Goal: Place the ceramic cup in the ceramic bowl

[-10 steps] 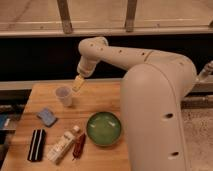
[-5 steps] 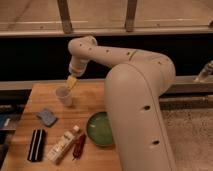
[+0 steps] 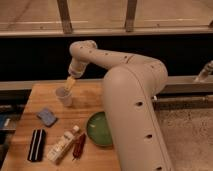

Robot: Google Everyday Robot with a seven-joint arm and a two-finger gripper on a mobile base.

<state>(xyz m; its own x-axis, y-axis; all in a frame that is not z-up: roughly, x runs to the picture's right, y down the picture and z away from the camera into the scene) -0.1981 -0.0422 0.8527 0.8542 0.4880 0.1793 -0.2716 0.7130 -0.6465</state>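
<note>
The cup (image 3: 64,96) stands upright at the table's (image 3: 92,97) far left, well apart from the bowl (image 3: 96,129). My gripper (image 3: 70,84) has swung in and dropped over the last second and now sits at the cup's rim – whether it has closed I cannot tell. The lift has not begun. Nearer me lie a blue sponge (image 3: 47,116), a black case (image 3: 36,145), a carton (image 3: 62,145) and a red packet (image 3: 79,146) – none in the way, though the arm (image 3: 135,110) hides the bowl's right edge.

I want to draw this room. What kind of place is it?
Likely a robotics lab or workshop: a wooden table by a long window, holding the ceramic cup, ceramic bowl and a blue sponge. The gripper is just above the cup.
</note>
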